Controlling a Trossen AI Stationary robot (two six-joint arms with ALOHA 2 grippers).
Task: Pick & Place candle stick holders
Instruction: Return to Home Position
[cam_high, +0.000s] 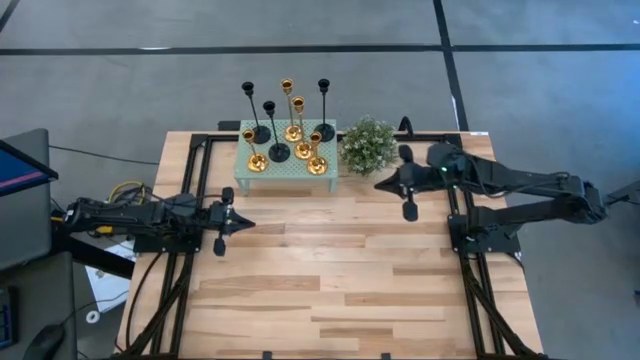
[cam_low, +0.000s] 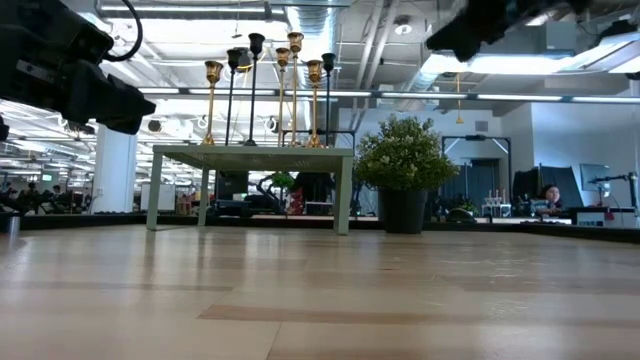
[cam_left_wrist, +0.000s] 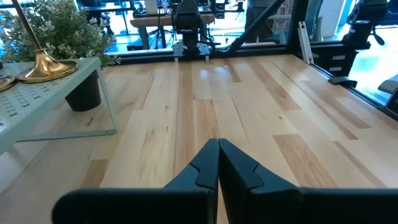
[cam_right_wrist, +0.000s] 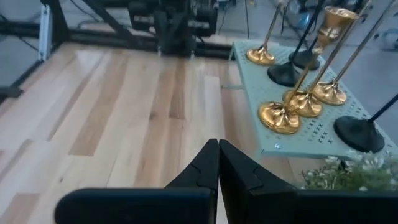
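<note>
Several slim candle stick holders, black (cam_high: 279, 152) and gold (cam_high: 317, 165), stand upright on their round bases on the mint-green little table (cam_high: 285, 174) at the far middle of the wooden table. In the right wrist view the gold bases (cam_right_wrist: 279, 118) and a black base (cam_right_wrist: 357, 132) show on its mesh top. My left gripper (cam_high: 245, 226) is shut, level, at the table's left, pointing toward the right edge with nothing in it. My right gripper (cam_high: 379, 185) is shut and empty, raised near the plant and pointing toward the little table.
A bushy green potted plant (cam_high: 368, 147) stands on the tabletop right beside the little table, close under my right gripper. Bare wooden boards (cam_high: 330, 280) stretch across the near half of the table. Black frame rails (cam_high: 195, 160) run along the table's sides.
</note>
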